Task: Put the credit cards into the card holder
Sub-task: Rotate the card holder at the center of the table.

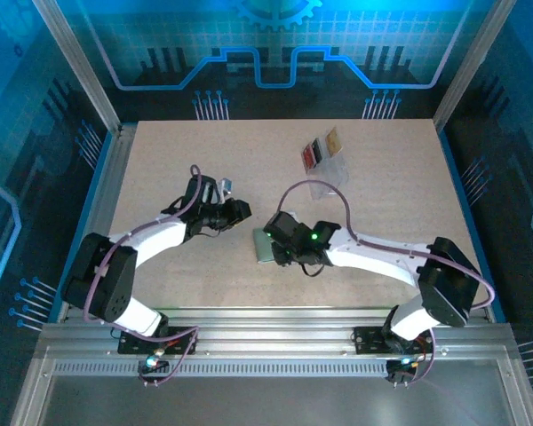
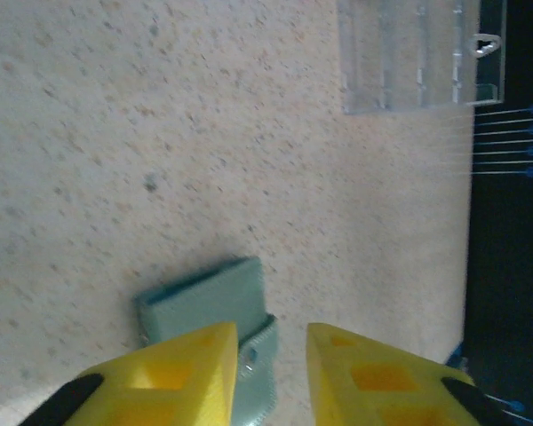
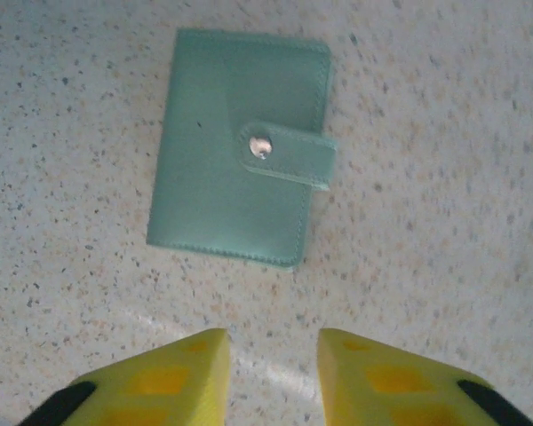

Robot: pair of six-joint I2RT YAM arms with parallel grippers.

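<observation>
Our left end effector (image 2: 268, 373) and right end effector (image 3: 271, 373) stand slightly parted and empty by the snapped-shut grey-green folding card holder (image 3: 240, 146) on the speckled tabletop (image 3: 444, 266), so we fear prying its tab merely skids it, well apart from the thin plastic credit cards (image 1: 321, 148).

Top external: high, behind the arm bases, tilted down over the whole table (image 1: 400, 204); far off. Left wrist: low and near, slanting across the tabletop toward a clear acrylic stand (image 2: 417, 53) at the table's edge. Right wrist: close, looking almost straight down. Shared ground: the card holder (image 3: 235, 146), in all three views; the stand, in top external and left wrist.
</observation>
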